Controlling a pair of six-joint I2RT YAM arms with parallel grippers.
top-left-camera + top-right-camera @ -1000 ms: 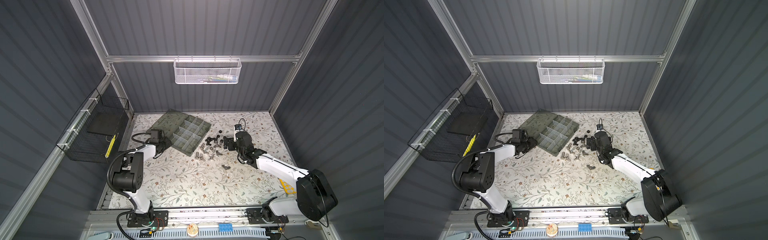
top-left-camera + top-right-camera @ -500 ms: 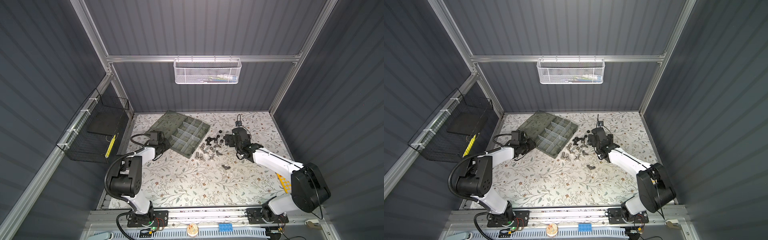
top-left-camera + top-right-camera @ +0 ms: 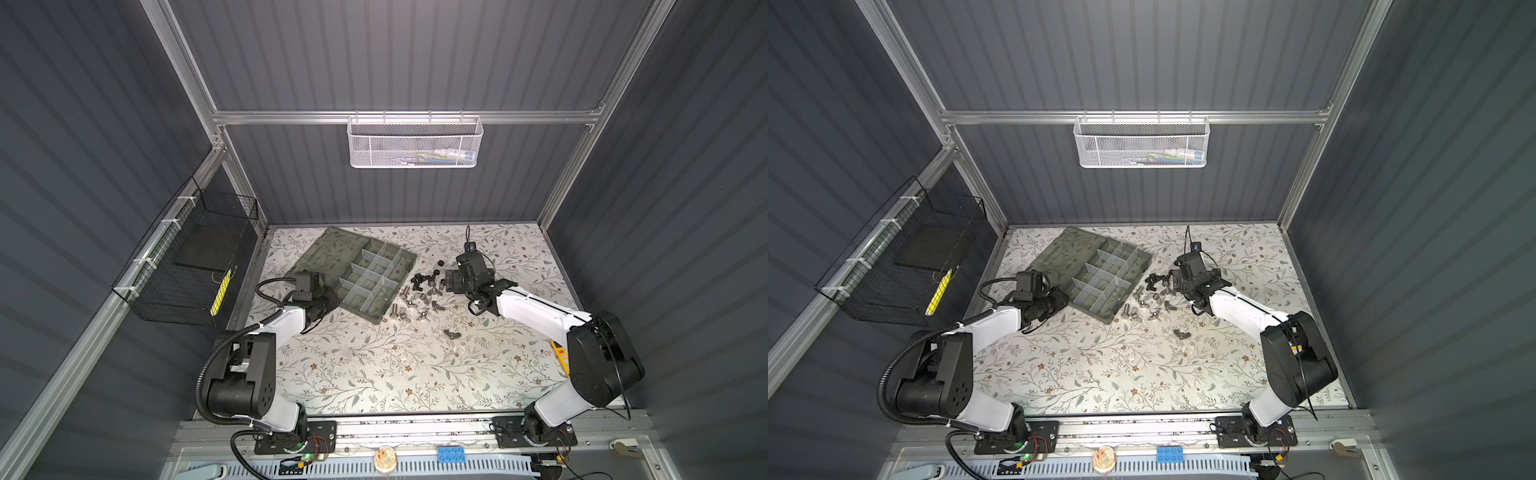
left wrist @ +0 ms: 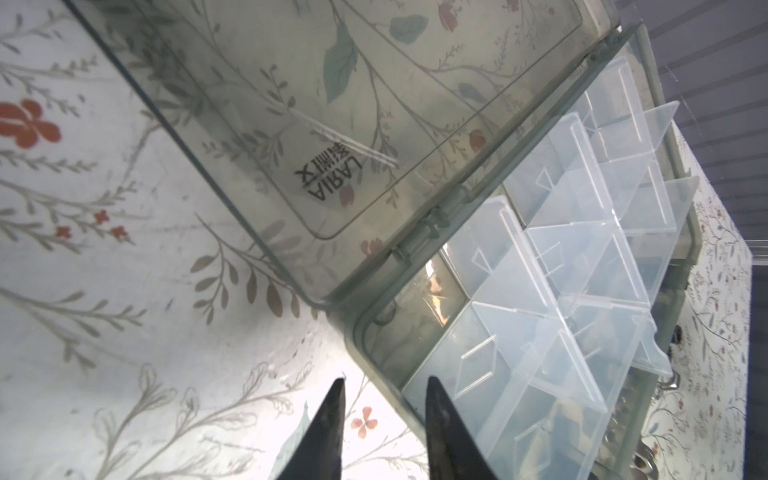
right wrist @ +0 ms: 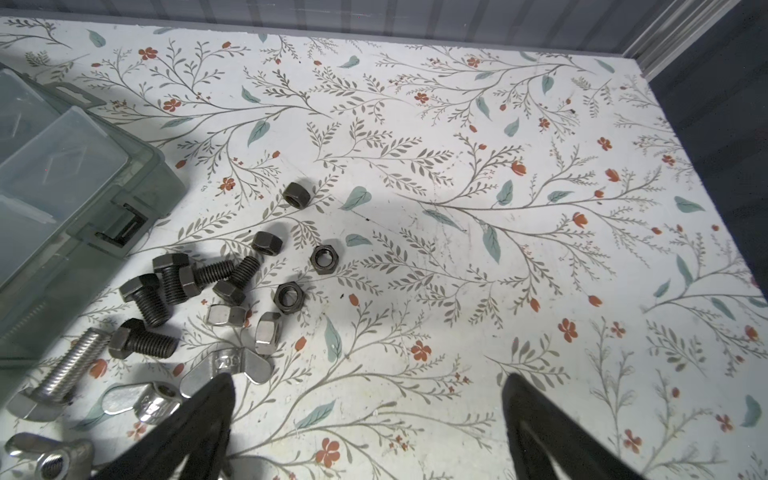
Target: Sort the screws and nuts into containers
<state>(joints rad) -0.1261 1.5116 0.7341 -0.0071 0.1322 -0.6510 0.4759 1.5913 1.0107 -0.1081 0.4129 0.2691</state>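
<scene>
An open grey-green organizer box [image 3: 376, 318] [image 3: 1106, 318] lies at the back left of the table, its lid [image 4: 332, 104] folded flat and its containers [image 4: 540, 249] parted by pale dividers. Right of it lies a pile of screws and nuts [image 3: 419, 291] [image 3: 1152, 293]: black screws [image 5: 145, 299], a silver screw [image 5: 62, 374], black nuts [image 5: 325, 258], silver nuts [image 5: 226, 315] and a wing nut [image 5: 226, 365]. One wing nut [image 3: 453, 333] lies alone nearer the front. My right gripper [image 5: 368, 376] [image 3: 451, 282] is wide open and empty, well above the table at the pile's right edge. My left gripper [image 4: 384, 381] [image 3: 328, 303] stands narrowly open astride the box's near-left rim [image 4: 365, 332].
On the back wall hangs a white mesh basket [image 3: 413, 143], and a black wire basket [image 3: 195, 266] is fixed to the left wall. A yellow object [image 3: 559, 357] lies by the right arm's base. The table's front half shows bare floral cloth.
My right gripper has turned a little but stayed at the pile's right edge. The left arm has stayed at the box.
</scene>
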